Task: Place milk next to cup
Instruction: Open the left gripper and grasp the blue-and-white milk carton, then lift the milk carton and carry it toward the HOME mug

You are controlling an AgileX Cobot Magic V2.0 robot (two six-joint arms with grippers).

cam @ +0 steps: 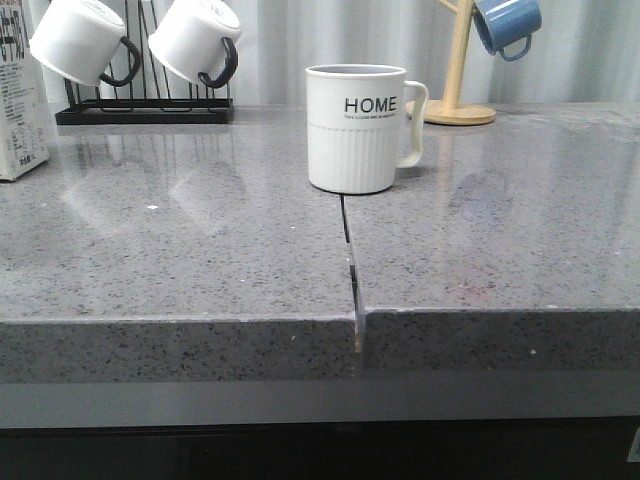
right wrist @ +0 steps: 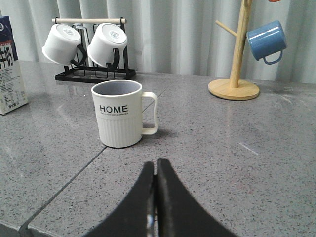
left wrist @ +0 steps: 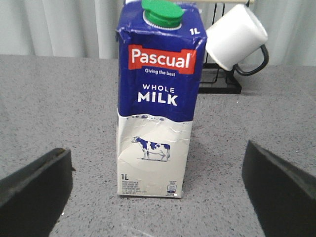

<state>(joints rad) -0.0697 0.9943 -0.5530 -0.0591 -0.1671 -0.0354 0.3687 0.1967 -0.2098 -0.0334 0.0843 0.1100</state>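
The milk [left wrist: 155,103] is a tall carton, white below and dark blue above, with a green cap. It stands upright on the grey counter, at the far left edge in the front view [cam: 20,100] and in the right wrist view [right wrist: 11,66]. My left gripper [left wrist: 158,190] is open wide, short of the carton, with the carton centred ahead between its fingers. The cup [cam: 355,128], off-white with "HOME" lettering, stands mid-counter, its handle to the right. My right gripper [right wrist: 156,168] is shut and empty, a little before the cup [right wrist: 119,113]. Neither gripper shows in the front view.
A black rack [cam: 145,105] with two white black-handled mugs [cam: 195,42] stands at the back left. A wooden mug tree [cam: 458,85] holding a blue mug [cam: 508,25] stands at the back right. A seam [cam: 350,270] runs down the counter before the cup.
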